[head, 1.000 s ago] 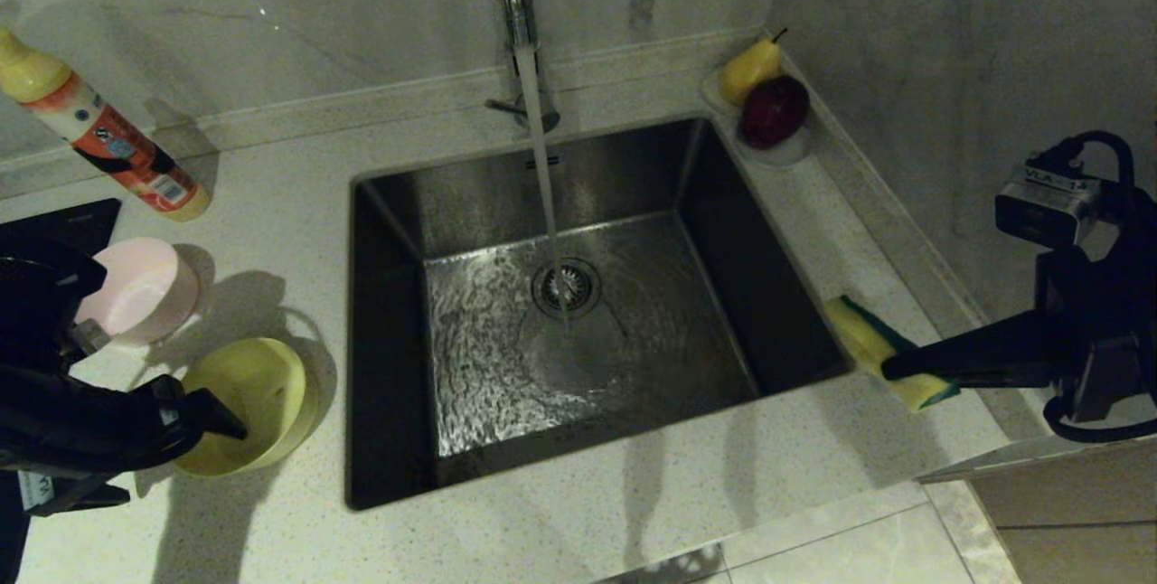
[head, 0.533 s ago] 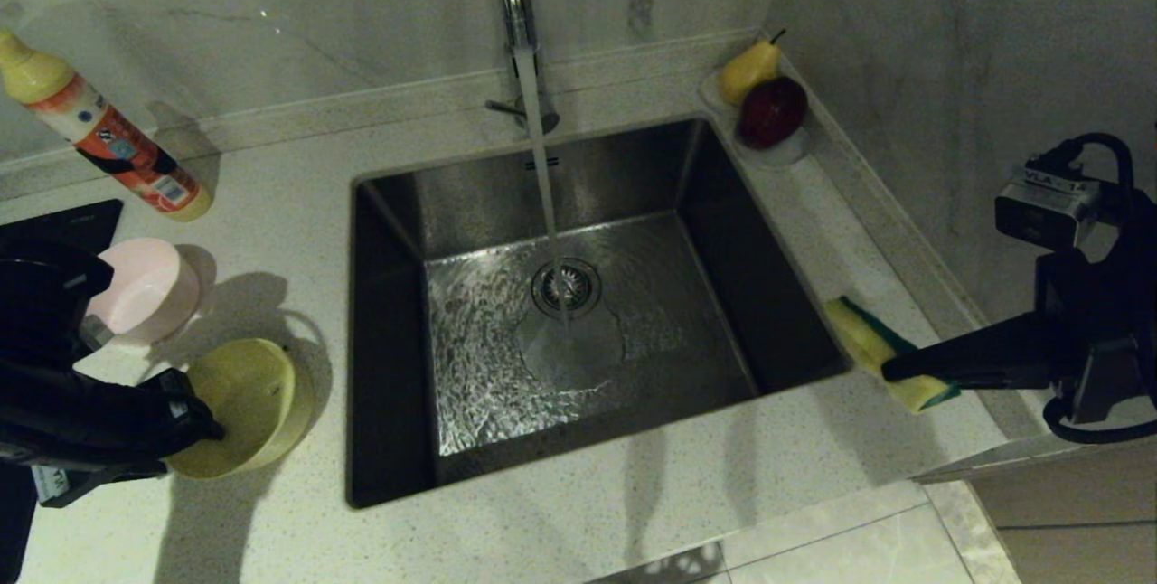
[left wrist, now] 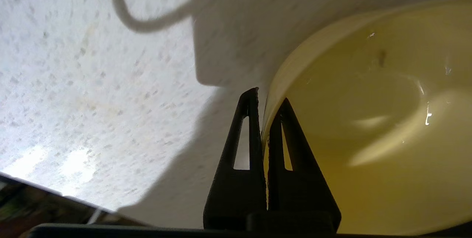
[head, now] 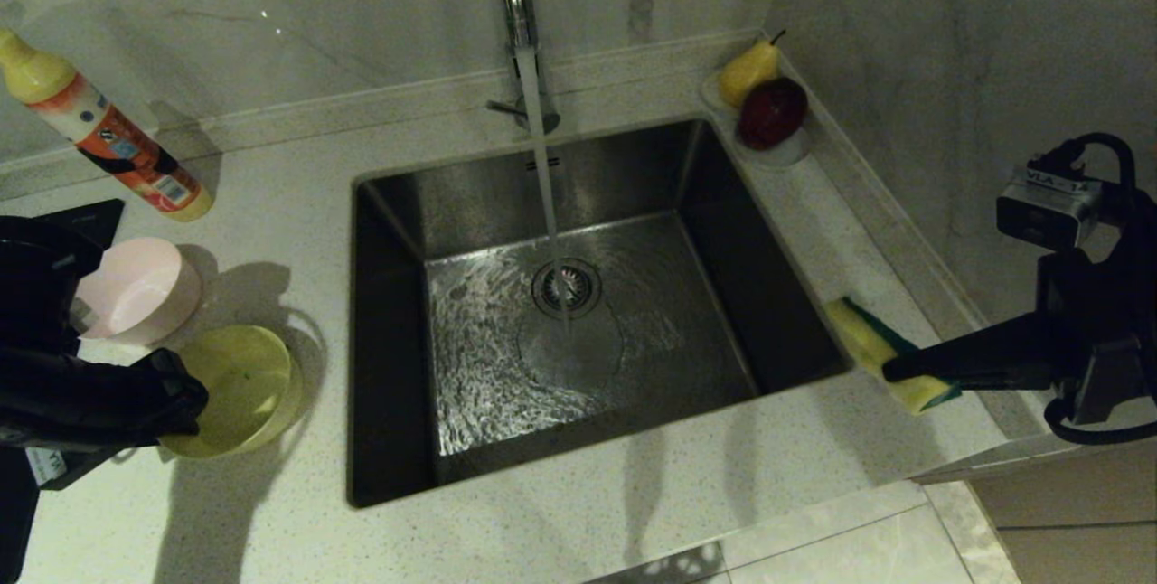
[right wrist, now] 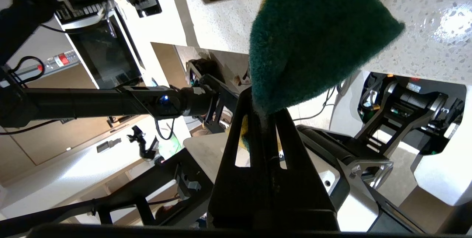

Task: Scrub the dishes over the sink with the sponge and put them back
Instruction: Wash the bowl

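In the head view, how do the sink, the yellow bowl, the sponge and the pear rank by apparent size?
1. Sink, by far the largest.
2. Yellow bowl, partly covered by the left gripper.
3. Sponge, partly hidden but still clearly larger than the pear.
4. Pear.

Detergent bottle [head: 108, 136], pear [head: 748, 70], apple [head: 773, 112]

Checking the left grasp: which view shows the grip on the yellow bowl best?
Left wrist view: the left gripper is shut on the yellow bowl, one finger inside the rim and one outside. Head view shows most of the bowl tilted on the counter, but the arm hides the pinch. Right wrist view shows the sponge.
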